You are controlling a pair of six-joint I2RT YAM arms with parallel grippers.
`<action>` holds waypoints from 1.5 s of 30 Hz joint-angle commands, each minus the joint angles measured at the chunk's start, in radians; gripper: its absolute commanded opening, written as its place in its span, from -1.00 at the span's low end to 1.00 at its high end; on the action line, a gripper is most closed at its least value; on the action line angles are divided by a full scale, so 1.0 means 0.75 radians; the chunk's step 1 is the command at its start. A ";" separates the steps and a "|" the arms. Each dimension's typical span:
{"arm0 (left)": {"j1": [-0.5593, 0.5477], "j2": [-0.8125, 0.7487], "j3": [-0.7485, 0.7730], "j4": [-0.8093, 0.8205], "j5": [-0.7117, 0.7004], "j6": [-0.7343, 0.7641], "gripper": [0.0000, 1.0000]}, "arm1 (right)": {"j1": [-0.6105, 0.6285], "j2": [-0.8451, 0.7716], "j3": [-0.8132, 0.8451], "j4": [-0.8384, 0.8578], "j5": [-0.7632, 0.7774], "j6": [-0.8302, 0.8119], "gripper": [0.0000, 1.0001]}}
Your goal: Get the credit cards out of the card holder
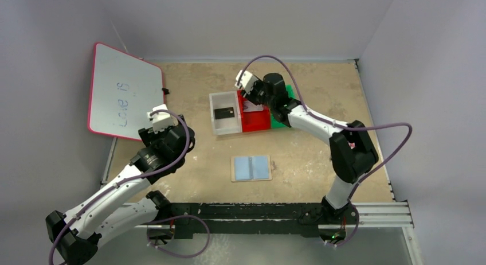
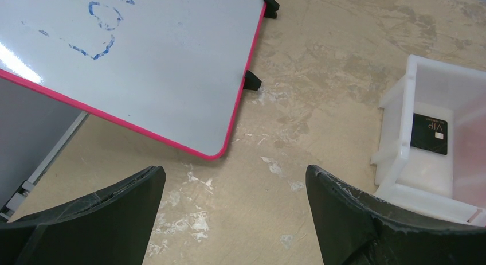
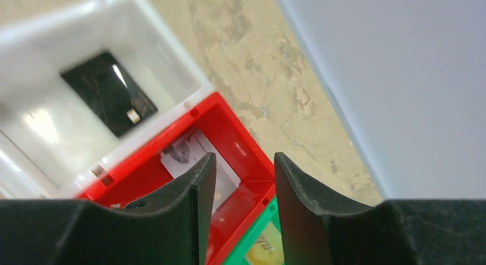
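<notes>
Both hung released and empty: the left gripper (image 2: pixel 235 190) spread wide beside the whiteboard (image 2: pixel 143 58), the right gripper (image 3: pixel 245 184) narrowly parted above the red bin (image 3: pixel 238 136) and its pale card (image 3: pixel 192 156).

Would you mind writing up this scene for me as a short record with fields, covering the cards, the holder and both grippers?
card holder: lies open on the table, no card visible in it
black card: in the white bin
pale card: in the red bin
gold card: in the green bin
left gripper: open, empty, near the whiteboard
right gripper: narrowly open, empty, above the red bin
</notes>
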 commanded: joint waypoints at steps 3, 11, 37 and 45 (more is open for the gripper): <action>0.008 -0.003 0.055 0.023 -0.032 0.000 0.86 | -0.007 -0.061 0.059 -0.147 0.242 1.043 -0.13; 0.008 0.012 0.060 0.019 -0.044 0.005 0.86 | -0.006 0.055 0.111 -0.415 0.243 1.338 -0.62; 0.009 -0.015 0.067 -0.010 -0.063 -0.020 0.84 | 0.008 0.445 0.417 -0.589 0.429 1.376 -0.81; 0.008 -0.007 0.069 -0.015 -0.066 -0.020 0.83 | 0.010 0.502 0.508 -0.596 0.522 1.360 -0.76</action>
